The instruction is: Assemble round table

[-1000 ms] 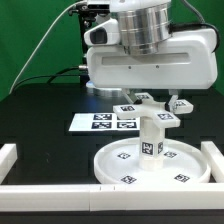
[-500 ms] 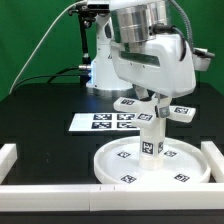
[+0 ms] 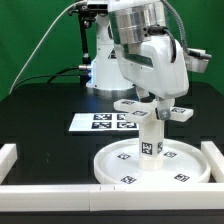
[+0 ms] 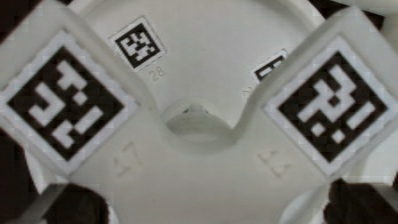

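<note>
The armed foot piece (image 3: 140,115) sits on top of the short post (image 3: 150,140), which stands upright in the middle of the big rimmed disc (image 3: 185,165) near the front of the black table (image 3: 40,120). The gripper (image 4: 210,203) hangs right over it. In the wrist view its dark fingertips (image 4: 50,205) stand wide apart at either side of the foot's white hub, and as far as I can judge they have hold of nothing. My worry is the joint: if the foot is only perched on the post and not fully seated or threaded, a finger brushing one of the tagged arms on the way up could twist it loose or tip it off. The post itself could rock in the disc too, since nothing is steadying the stack. A crooked seat would also jam any further turning. What I can't see is the seam between foot and post — the robot's hand covers the hub in the exterior view, and the wrist view shows only the hub, parts of the arms and much of the tagged disc below. Whether the pads touch the plastic is unclear, and the arm blocks the far end of the marker board (image 3: 88,122).
</note>
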Controlling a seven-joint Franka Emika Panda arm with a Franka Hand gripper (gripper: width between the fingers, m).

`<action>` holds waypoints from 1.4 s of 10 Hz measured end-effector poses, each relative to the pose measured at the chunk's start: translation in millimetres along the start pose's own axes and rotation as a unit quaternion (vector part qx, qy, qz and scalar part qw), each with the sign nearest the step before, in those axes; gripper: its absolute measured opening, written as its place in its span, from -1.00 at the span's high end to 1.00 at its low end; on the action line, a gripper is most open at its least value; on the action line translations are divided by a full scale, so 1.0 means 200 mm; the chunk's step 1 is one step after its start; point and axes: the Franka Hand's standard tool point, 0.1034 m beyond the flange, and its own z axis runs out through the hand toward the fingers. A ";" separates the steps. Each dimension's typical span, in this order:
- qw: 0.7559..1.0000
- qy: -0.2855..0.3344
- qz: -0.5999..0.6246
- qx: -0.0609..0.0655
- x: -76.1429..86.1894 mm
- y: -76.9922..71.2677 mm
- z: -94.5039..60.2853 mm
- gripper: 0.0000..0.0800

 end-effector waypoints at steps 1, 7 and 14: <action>1.000 0.000 -0.006 0.000 0.00 0.00 0.00 -0.61; 0.996 -0.018 -0.092 -0.013 -0.04 0.01 -0.11 -0.62; 0.899 -0.024 -0.436 -0.014 -0.03 -0.02 -0.14 -0.62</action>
